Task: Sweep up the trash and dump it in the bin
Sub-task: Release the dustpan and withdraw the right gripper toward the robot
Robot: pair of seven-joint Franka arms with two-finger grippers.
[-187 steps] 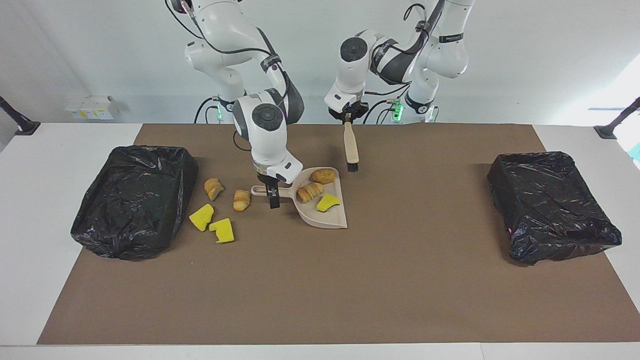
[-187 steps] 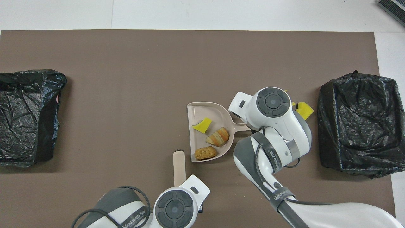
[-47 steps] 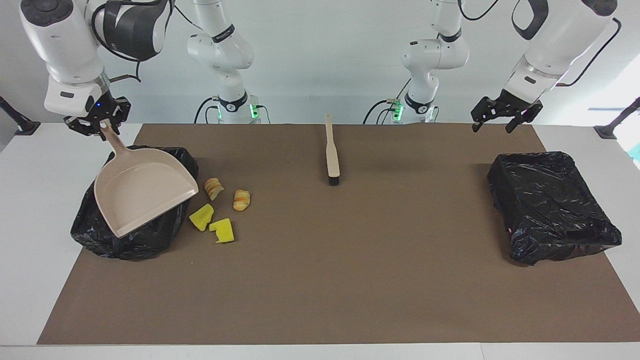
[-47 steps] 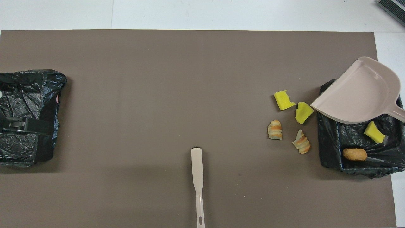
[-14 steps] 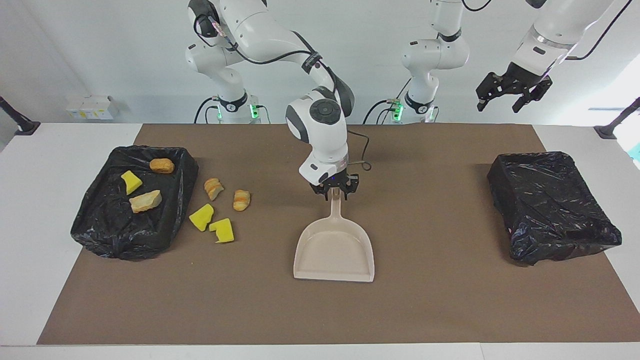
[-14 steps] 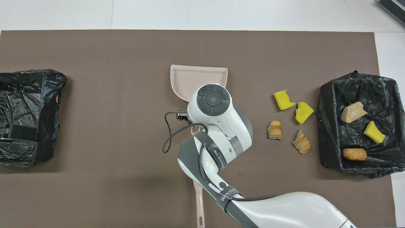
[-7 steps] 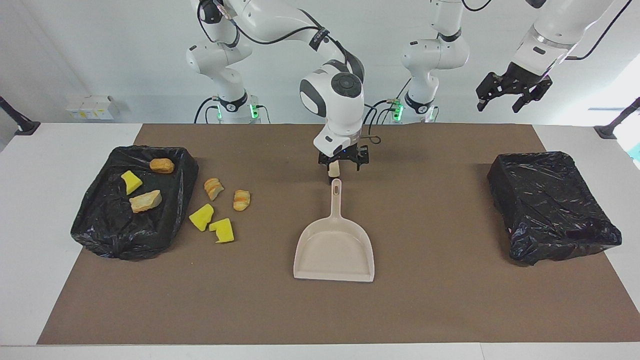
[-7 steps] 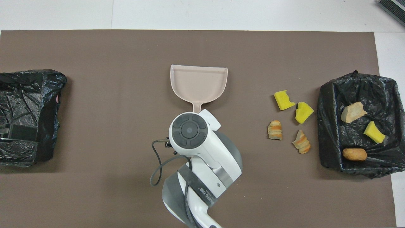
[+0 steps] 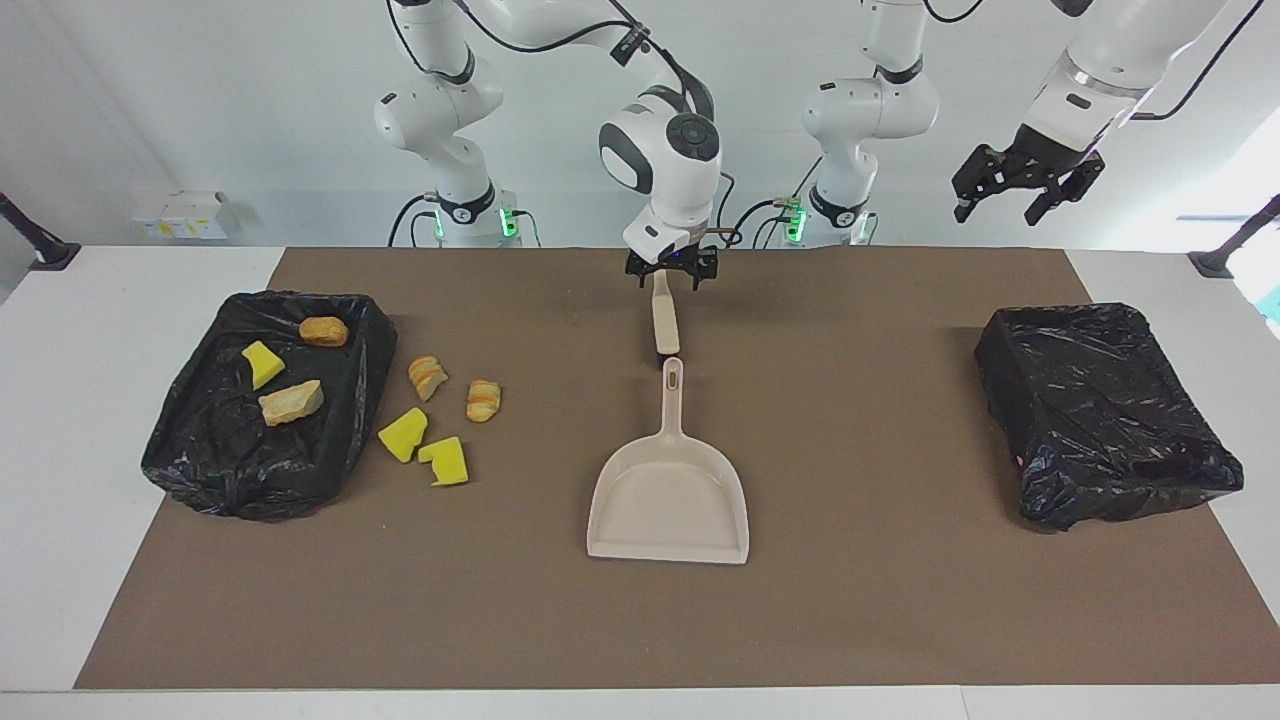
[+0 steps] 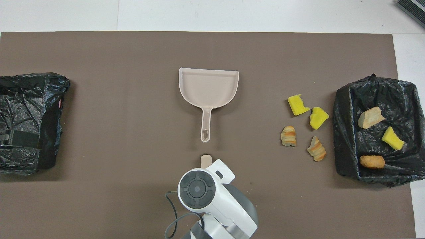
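Item: trash, small loose pieces. You have four left on the brown mat: two bright yellow sponge wedges and two tan-orange striped bread-like lumps, all just beside the black-bagged bin at the right arm's end of the surface. Three more lie in that bin: a yellow wedge, a pale crusty lump and a brown roll. None has shifted over the last second.

Item: beige plastic dustpan. It lies flat mid-mat, handle toward the robots. A second ago the right claw gripped that handle; now the pan sits free.

Item: beige-handled brush. It lies flat, just nearer the robots than the dustpan handle's tip.

Item: right claw. It has drawn back and now hangs over the brush handle, fingers spread.

Item: left claw. It waits raised near the second black-bagged bin, fingers spread, unchanged.
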